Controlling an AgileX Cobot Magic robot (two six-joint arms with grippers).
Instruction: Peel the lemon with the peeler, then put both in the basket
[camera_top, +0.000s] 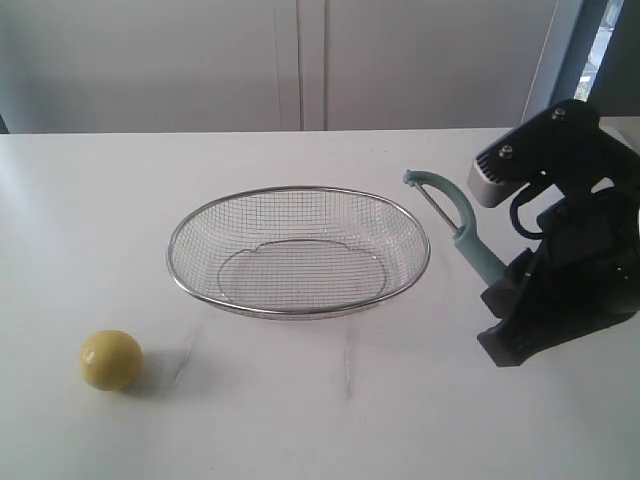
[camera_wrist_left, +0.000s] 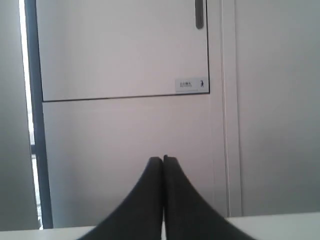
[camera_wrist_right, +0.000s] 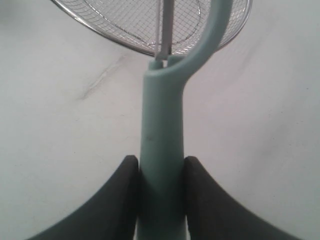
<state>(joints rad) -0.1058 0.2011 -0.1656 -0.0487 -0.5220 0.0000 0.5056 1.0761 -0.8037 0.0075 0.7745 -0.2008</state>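
The yellow lemon (camera_top: 111, 359) rests on the white table at the front left, well apart from both grippers. The silver wire basket (camera_top: 298, 311) stands in the middle with nothing in it. My right gripper (camera_top: 497, 290) is shut on the pale teal handle of the peeler (camera_top: 462, 233), holding it off the table to the right of the basket, head tilted up and towards the basket. In the right wrist view the peeler (camera_wrist_right: 162, 130) sits squeezed between the black fingers (camera_wrist_right: 120, 190), with the basket (camera_wrist_right: 120, 30) beyond. My left gripper (camera_wrist_left: 163, 159) is shut on nothing, facing a wall; the exterior view does not show it.
The white table (camera_top: 330, 420) runs to a far edge below pale wall panels (camera_top: 300, 60). The bulky black right arm (camera_top: 570, 260) fills the right side. A faint scuff line marks the table (camera_wrist_right: 102, 77) near the basket.
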